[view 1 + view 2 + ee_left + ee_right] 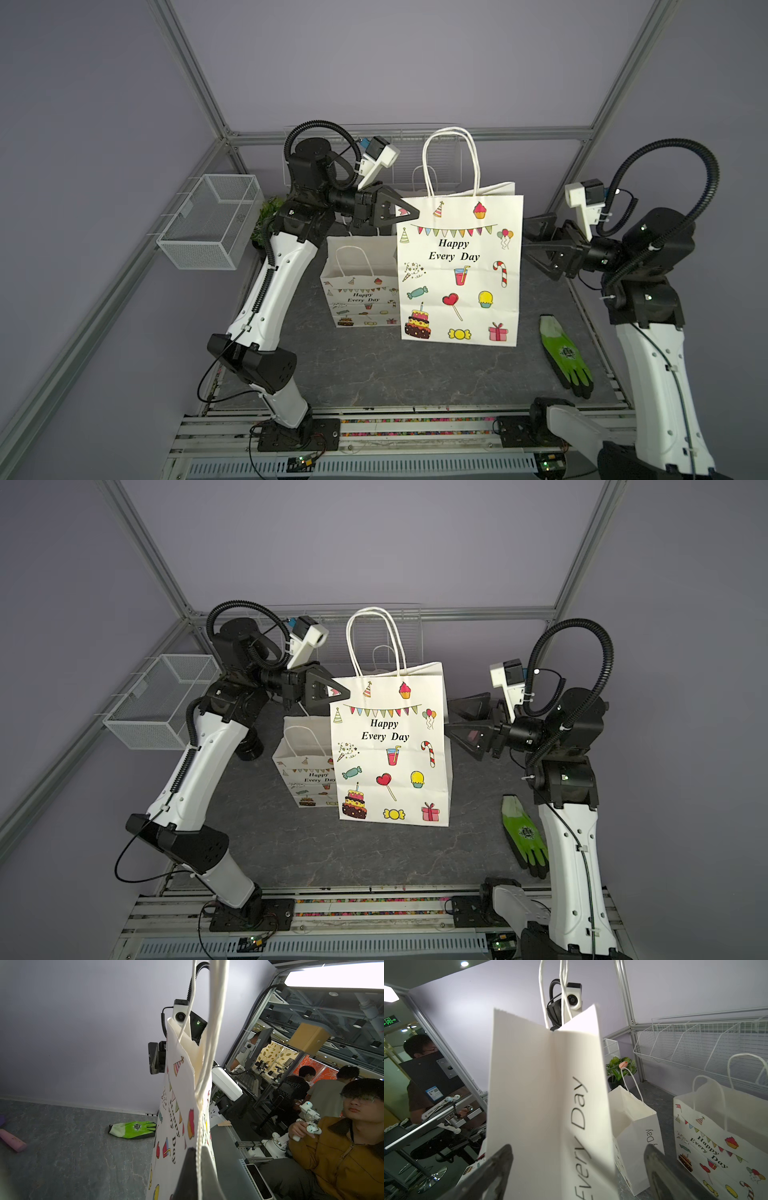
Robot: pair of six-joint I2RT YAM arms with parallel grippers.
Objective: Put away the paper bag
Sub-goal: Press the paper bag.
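Green glove (pixel 566 353): flat on the table (pixel 374 374), near its right edge
Paper bag (pixel 459 270): upright in the air above mid-table, handles up
Left gripper (pixel 411 213): fingers pressed together, pinching the paper bag's upper left edge
Right gripper (pixel 528 237): fingers spread wide, just beside the bag's right side, holding nothing
Smaller bag (pixel 359 291): behind, to the left
Wire basket (pixel 212 220): on the far left wall

The paper bag (pixel 459 270) is white with black "Happy Every Day" lettering and bright party drawings of cake, candy, balloons and bunting, the table (pixel 374 374) under it is dark grey marbled, and the glove (pixel 565 353) beside the bag is lime green with black tips and a white cuff
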